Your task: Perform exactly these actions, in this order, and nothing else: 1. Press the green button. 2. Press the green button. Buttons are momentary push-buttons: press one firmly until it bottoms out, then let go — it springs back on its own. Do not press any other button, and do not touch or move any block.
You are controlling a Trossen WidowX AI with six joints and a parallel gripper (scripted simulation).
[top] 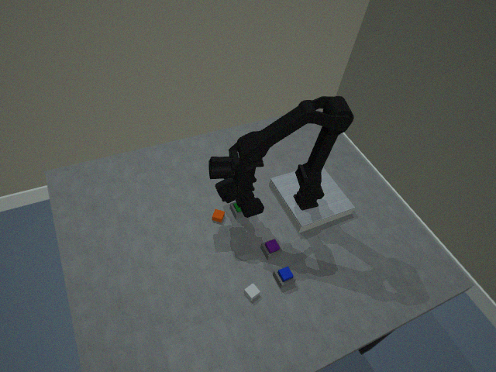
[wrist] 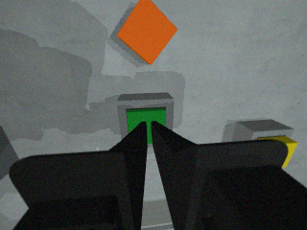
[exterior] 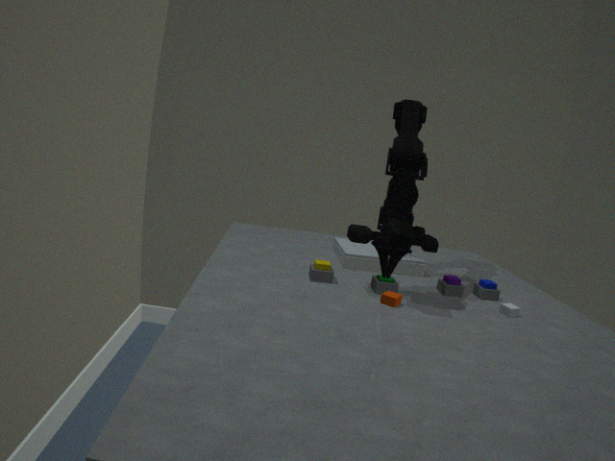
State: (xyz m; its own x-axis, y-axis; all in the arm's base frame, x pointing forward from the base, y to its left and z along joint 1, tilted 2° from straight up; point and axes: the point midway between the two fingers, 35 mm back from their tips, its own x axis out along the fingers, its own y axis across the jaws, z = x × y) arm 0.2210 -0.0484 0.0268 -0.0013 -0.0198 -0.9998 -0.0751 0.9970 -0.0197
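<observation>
A black robot arm [top: 288, 128] bends over a gray table [top: 139, 248]. It stands on a pale flat plate [top: 340, 210] near the back of the table.

The gripper [wrist: 149, 126] points straight down. Its two fingers are pressed together, with just a thin line between them, and they hold nothing. The tips sit right on the green button [wrist: 145, 119]. From the side, the tips [exterior: 386, 274] touch the top of the green button [exterior: 384, 279]. I cannot tell how far down the button is pushed.

The green button sits in a small gray box. From above, only a bit of green [top: 237, 207] shows, because the gripper covers most of it.

An orange block [top: 218, 215] lies just beside the green button, toward the front of the table. The gripper is not touching it.

A yellow button [exterior: 322, 265] is off to one side. A purple button [exterior: 451, 279] and a blue button [exterior: 487, 284] are on the other side. A small white block [exterior: 509, 308] lies near the blue button. All of these are well apart from the gripper.

The arm makes a dark shadow on the table by the purple and blue buttons.
</observation>
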